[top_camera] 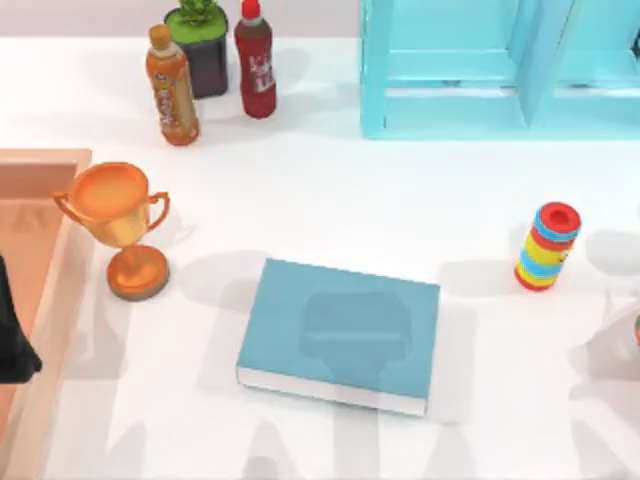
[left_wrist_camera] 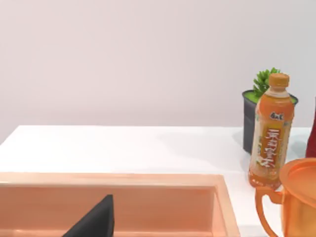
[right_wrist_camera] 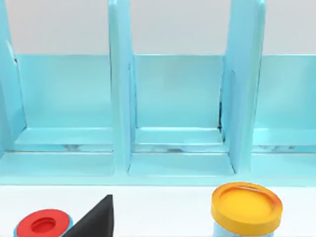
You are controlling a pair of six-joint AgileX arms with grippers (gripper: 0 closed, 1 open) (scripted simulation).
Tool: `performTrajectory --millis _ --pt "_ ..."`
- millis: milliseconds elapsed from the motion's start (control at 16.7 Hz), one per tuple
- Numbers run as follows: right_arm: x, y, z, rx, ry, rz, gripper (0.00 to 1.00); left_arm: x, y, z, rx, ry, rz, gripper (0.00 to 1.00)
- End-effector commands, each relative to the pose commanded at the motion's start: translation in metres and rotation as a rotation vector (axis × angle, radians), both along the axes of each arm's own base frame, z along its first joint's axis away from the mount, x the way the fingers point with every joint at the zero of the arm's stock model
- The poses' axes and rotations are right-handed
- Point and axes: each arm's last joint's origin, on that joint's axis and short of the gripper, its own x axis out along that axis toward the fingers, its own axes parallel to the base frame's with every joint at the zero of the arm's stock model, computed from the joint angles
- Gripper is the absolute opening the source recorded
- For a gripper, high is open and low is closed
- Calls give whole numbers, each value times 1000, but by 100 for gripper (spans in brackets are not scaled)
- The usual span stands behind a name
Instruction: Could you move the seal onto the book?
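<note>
Lying mid-table is one book (top_camera: pixel 338 333), beside one trophy (top_camera: pixel 120 225) and two bottles (top_camera: pixel 173 87); pincer states I cannot tell.

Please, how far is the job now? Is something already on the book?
Nothing looks done: the book lies flat with a bare cover. No move on it is in hand: the left gripper is over the wooden tray at the table's left, and the right gripper faces the blue shelf. Fetching the seal and setting it on the cover is all left.
</note>
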Motion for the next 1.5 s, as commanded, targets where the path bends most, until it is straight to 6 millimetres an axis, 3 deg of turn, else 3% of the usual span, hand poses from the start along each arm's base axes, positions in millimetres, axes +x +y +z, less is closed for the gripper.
performTrajectory --millis 420,600,780,1140,1320,1500 --pt "0 0 0 0 0 0 100 0 1 5 -1 20 7 100" --pt "0 0 0 0 0 0 100 3 4 27 4 112 37 100" --pt "0 0 0 0 0 0 100 15 11 62 16 272 85 100" --pt "0 0 0 0 0 0 100 82 36 113 35 737 155 100" --pt "0 0 0 0 0 0 100 126 54 119 38 978 150 100" --pt "0 0 0 0 0 0 100 168 72 112 32 1201 118 100"
